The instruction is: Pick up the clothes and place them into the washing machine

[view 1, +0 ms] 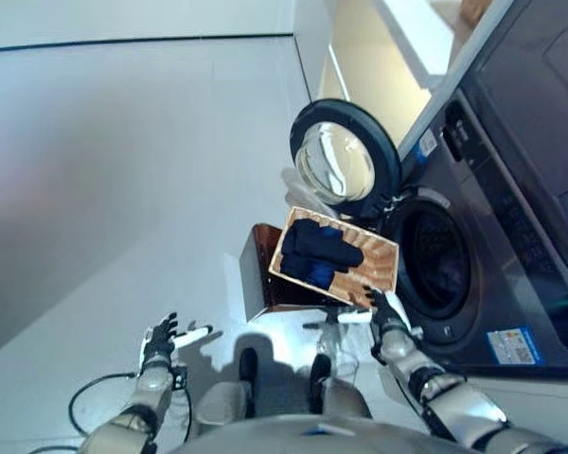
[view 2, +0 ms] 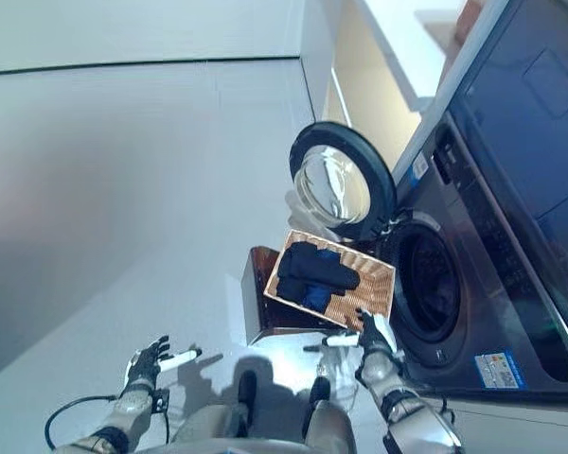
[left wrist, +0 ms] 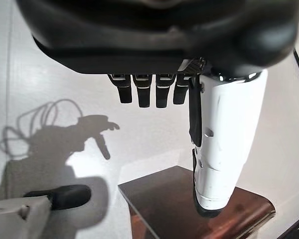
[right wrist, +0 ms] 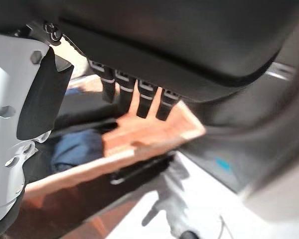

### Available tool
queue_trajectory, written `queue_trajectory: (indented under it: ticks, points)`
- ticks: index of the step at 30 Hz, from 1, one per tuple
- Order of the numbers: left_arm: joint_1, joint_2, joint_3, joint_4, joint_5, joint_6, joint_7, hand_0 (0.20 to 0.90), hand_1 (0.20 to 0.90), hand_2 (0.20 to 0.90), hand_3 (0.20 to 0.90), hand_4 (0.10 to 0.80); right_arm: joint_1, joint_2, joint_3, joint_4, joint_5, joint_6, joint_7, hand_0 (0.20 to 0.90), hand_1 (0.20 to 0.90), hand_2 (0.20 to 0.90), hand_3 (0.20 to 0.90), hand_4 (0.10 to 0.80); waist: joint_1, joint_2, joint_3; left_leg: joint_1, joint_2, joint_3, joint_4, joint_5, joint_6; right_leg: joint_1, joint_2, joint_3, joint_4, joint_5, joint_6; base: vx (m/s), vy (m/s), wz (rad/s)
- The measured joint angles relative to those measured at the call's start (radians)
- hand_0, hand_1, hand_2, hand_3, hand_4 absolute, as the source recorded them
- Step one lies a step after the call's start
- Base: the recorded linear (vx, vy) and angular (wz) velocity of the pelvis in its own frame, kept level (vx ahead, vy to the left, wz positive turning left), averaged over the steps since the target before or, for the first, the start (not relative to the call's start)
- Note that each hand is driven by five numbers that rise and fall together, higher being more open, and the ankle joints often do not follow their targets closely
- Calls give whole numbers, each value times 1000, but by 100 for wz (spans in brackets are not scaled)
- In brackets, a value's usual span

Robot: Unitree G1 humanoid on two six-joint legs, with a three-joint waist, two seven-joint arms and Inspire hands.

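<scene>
Right hand (view 1: 386, 317) fingers (right wrist: 139, 97) straight, spread at basket (view 1: 383, 260) rim, holding nothing. Left hand (view 1: 159, 340) open over floor (view 1: 123, 170). Dark clothes (view 1: 320, 251) heaped in basket beside washer (view 1: 511, 236), door (view 1: 341, 161) open. Drum interior dark, unreadable.

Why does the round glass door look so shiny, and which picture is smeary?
Left eye view: light glares off the round glass washing machine door. Right wrist view: the woven brown basket is blurred. Left wrist view: a dark shadow lies on the pale floor.

No legible text: stickers on the washing machine (view 1: 511, 284) front are too small to read.
</scene>
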Motion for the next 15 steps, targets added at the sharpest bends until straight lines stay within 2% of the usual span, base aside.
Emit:
queue_trajectory:
  ticks: [3, 7, 15]
  points:
    - [29, -31, -18, -11, -14, 1, 2, 900, 900, 900, 900, 800, -33, -23, 0, 3, -14, 4, -1, 900, 900, 900, 900, 800, 2, 40, 4, -33, 31, -29, 1, 5, -28, -1, 29, -28, -33, 15, -16, -30, -59, 20]
    - [59, -65, -25, -11, -19, 3, -6, 900, 900, 900, 900, 800, -63, -68, 38, 1, -50, 27, -19, 900, 900, 900, 900, 800, 2, 53, 13, -73, 59, -51, 8, 9, -47, -17, 58, -59, -53, 20, -40, -27, -48, 16]
    - [33, -72, -27, -56, -33, -1, -2, 900, 900, 900, 900, 800, -186, -138, 158, -3, -291, 68, -86, 900, 900, 900, 900, 800, 4, 84, 57, -137, 62, -64, 20, 13, -55, -73, 62, -66, -48, 24, -51, -16, -2, 2]
